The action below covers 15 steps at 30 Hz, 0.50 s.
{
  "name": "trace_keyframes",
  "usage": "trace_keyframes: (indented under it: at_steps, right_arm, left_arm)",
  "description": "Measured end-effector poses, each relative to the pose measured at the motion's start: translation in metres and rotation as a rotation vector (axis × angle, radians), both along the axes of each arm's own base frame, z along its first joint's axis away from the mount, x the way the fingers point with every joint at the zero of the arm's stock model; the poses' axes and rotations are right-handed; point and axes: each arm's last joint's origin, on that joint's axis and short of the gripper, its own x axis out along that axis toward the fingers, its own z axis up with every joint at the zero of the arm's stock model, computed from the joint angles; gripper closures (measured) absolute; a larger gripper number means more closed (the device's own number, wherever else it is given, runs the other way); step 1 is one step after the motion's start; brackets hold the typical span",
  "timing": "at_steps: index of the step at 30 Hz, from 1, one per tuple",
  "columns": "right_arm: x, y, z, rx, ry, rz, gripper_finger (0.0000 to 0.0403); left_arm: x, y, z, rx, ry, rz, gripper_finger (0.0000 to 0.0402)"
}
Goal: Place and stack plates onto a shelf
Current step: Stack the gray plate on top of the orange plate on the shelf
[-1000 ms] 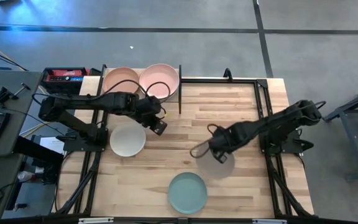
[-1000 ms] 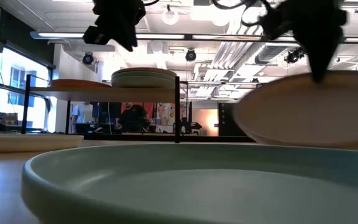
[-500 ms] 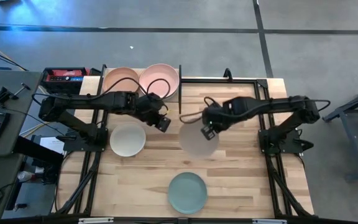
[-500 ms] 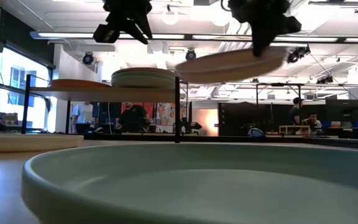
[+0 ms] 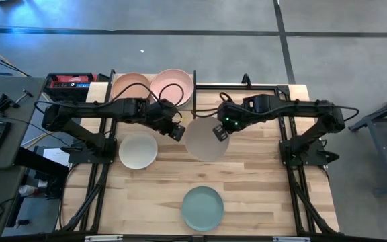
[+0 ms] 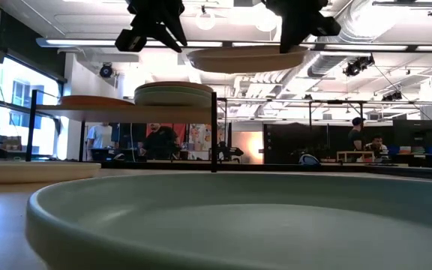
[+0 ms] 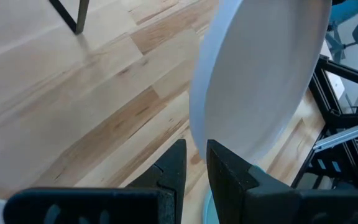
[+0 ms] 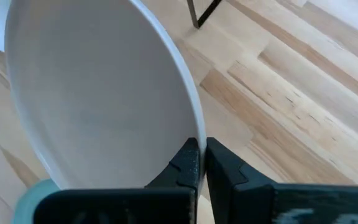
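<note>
My right gripper [image 5: 220,132] is shut on a pale plate [image 5: 205,140], high over the middle of the table. In the low view the plate [image 6: 246,58] hangs higher than the shelf [image 6: 137,110]. My left gripper [image 5: 174,132] hovers just left of the plate with its fingers [image 7: 178,167] a little apart and the plate's rim at the gap between them. The shelf carries a salmon plate [image 5: 132,86] and a pink stack [image 5: 172,87] at the far left. A white plate [image 5: 138,149] and a teal plate [image 5: 202,207] lie flat on the tabletop. My right gripper pinches the pale plate's rim [image 8: 194,134] between its two fingers, one on the plate's upper face and one on its underside. The fingers slant down from the table's right side. The plate is lifted clear, close to level, and reaches out toward the left gripper.
A black shelf post [image 5: 194,97] stands just beyond the held plate's far edge. Black frame rails [image 5: 284,114] run along both sides of the tabletop. Bare wood lies at the right [image 5: 261,175]. People stand in the room behind [image 6: 156,139].
My right gripper has risen and swung from the right-centre of the table toward the far edge and the left, carrying the pale plate. The plate has gone from tilted and low to nearly level, above the height of the shelf's stack, close beside the left gripper.
</note>
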Motion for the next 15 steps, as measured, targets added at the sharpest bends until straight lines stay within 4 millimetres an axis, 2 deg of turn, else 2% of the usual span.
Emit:
trace_keyframes:
  at_steps: [15]
  right_arm:
    - [0.0057,-0.0042,0.0028,0.005,-0.069,-0.01,0.0403]
  left_arm:
    - [-0.0001,0.0014,0.0,0.031,0.003,0.027,0.0351]
